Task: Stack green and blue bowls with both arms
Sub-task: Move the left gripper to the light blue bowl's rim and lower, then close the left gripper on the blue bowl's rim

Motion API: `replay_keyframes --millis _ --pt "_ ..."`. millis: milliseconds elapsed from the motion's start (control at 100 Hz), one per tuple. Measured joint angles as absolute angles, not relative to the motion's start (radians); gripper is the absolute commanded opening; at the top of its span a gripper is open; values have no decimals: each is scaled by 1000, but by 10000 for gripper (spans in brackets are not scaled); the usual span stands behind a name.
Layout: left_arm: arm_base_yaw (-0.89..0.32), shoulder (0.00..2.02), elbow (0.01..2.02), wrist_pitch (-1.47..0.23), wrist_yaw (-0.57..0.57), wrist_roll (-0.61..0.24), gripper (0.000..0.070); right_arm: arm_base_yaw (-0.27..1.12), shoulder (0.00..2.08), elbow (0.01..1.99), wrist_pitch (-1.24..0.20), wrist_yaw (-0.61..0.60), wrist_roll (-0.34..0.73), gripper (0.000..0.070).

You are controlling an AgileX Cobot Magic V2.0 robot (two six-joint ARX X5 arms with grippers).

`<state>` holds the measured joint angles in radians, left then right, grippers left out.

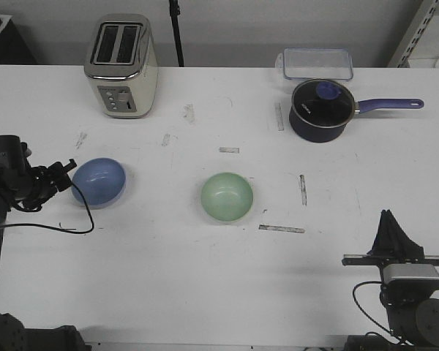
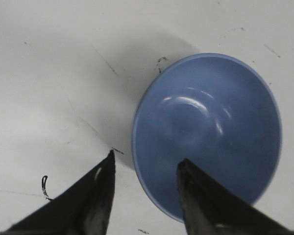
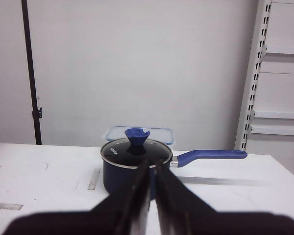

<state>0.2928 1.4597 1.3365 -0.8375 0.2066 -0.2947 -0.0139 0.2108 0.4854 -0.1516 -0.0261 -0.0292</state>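
From the front, the blue bowl (image 1: 99, 181) and the green bowl (image 1: 227, 197) sit apart on the white table (image 1: 205, 278), so no stacking is done yet. The left gripper (image 1: 64, 174) is right beside the blue bowl. The right gripper (image 1: 392, 230) waits far from both.

The left wrist view shows its fingers spread, one over the bowl's rim, one outside.

The right wrist view shows fingers pressed together, holding nothing, facing the saucepan (image 3: 137, 166)
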Motion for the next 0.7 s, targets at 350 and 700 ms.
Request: replay_keyframes --millis 350,700 --pt "294 1594 1336 -760 206 -250 376 -14 211 485 -152 -26 -29 15" --pt "260 1724 1336 -758 207 -226 357 -14 211 485 -152 -26 -29 16"
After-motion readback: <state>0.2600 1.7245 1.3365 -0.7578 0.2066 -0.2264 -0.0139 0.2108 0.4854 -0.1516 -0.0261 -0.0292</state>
